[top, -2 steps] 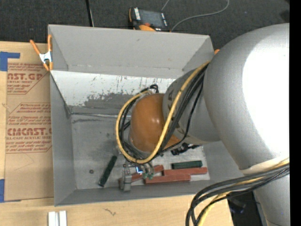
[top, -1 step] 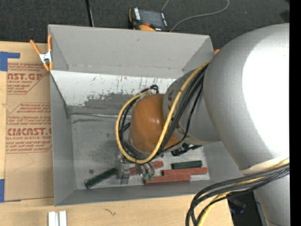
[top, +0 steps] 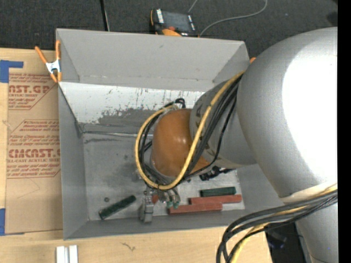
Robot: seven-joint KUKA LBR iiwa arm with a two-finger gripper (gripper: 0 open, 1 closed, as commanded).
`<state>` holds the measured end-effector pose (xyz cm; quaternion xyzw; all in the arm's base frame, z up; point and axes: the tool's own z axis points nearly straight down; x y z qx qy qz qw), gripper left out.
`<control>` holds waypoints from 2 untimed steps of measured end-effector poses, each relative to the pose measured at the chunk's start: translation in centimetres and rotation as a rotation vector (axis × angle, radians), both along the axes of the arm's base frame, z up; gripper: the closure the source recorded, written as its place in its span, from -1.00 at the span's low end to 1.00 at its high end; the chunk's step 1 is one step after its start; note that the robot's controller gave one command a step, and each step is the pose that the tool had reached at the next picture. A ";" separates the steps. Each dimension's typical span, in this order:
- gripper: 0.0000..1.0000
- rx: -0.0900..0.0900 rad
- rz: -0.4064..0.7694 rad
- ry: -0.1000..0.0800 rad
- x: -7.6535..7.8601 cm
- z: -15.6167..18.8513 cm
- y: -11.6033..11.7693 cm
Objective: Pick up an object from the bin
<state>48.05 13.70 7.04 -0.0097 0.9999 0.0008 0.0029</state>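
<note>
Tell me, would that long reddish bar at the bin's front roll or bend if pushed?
The reddish bar looks flat and straight-edged, so it would probably slide, not roll. Its even line suggests stiffness. Slim as it is, it is likely light.

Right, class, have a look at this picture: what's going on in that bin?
A robot arm reaches into the grey metal bin from the view's right, with its gripper down low near the front of the floor. A dark green stick lies to the view's left of it. A reddish-brown bar and a shorter dark green bar lie to its right. Whether it holds anything cannot be told.
</note>
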 end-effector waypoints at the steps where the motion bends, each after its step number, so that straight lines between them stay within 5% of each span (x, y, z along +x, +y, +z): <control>1: -1.00 0.002 -0.136 0.002 0.2 0.0 5.8; 2: 1.00 -0.001 -0.138 0.006 0.2 0.0 5.6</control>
